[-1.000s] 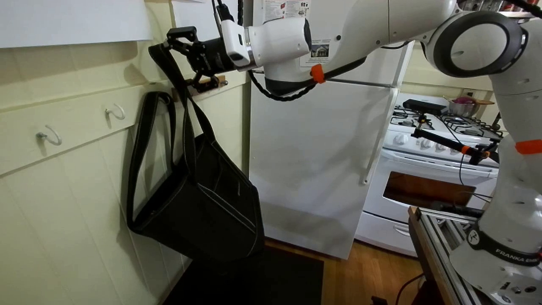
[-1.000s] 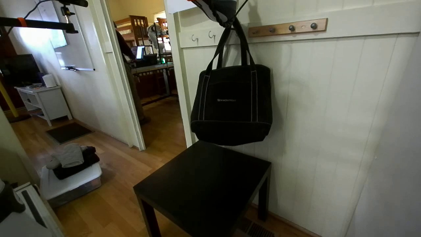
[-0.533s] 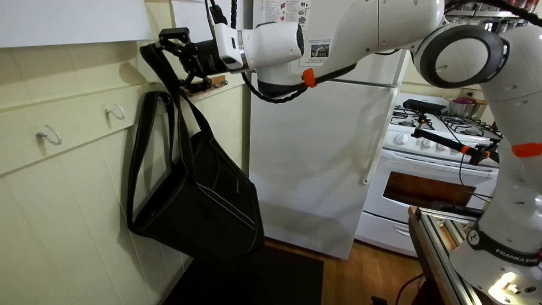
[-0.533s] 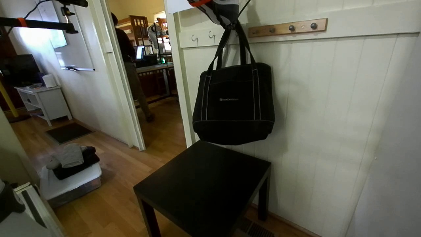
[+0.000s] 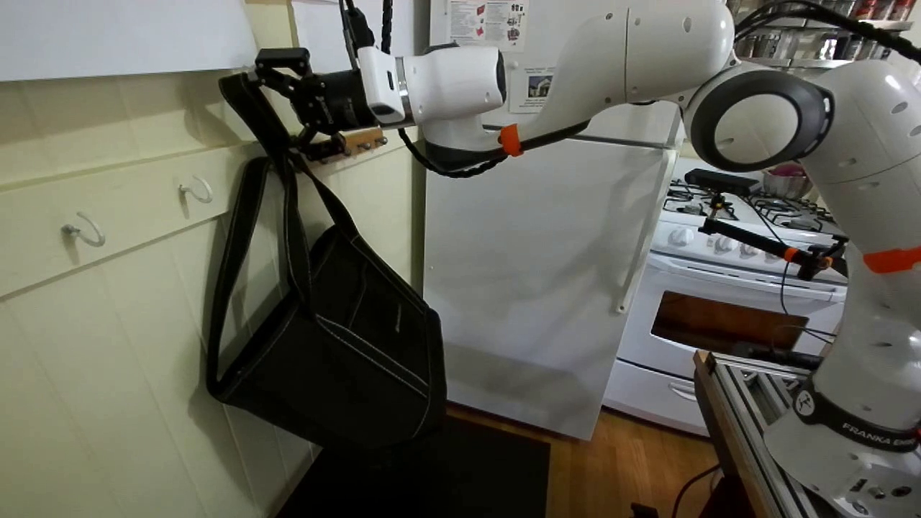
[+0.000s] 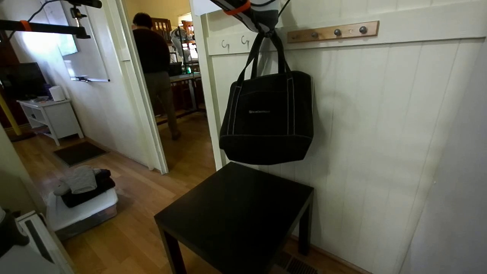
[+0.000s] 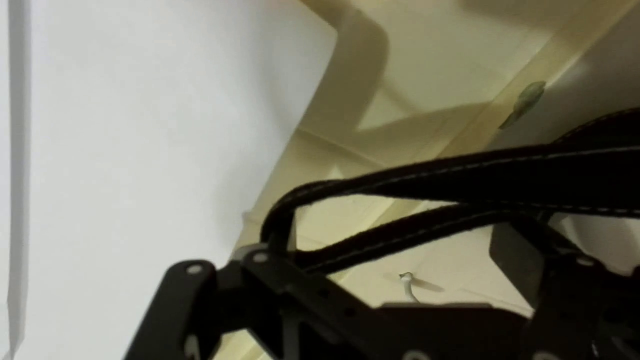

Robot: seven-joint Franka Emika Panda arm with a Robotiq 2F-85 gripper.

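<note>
Black tote bag (image 6: 266,114) hangs mouth up in front of a pale panelled wall (image 6: 373,133), seemingly carried by one handle (image 5: 262,122) slung over the upper finger (image 5: 280,59) of the end effector (image 5: 275,111). The end effector is spread wide, so that handle looks draped rather than pinched; the wrist view shows it looping round one fingertip and running past the lower finger (image 7: 517,257). With nothing squeezing it, good handling probably means slow, level travel, the upper finger tipped a little upward so the handle cannot slide off its end, and a pause to let any swing of the tote bag die before a change of direction. The second handle (image 5: 239,230), lower and just beside the first, deserves watching: it could snag on the lower finger. Whether a hook lies behind the handles is hidden, so easing rather than tugging seems wise.

To the door frame (image 6: 137,87) side of the tote bag are white wall hooks (image 5: 202,198); to its opposite side, a wooden peg rail (image 6: 325,33). Below the tote bag sits a low black worktop (image 6: 228,217); the bag's base looks clear of it. Farther from the tote bag stand a white refrigerator (image 5: 532,288), then a gas stove (image 5: 727,309). Beyond the door frame, a person (image 6: 154,53) stands facing away.
</note>
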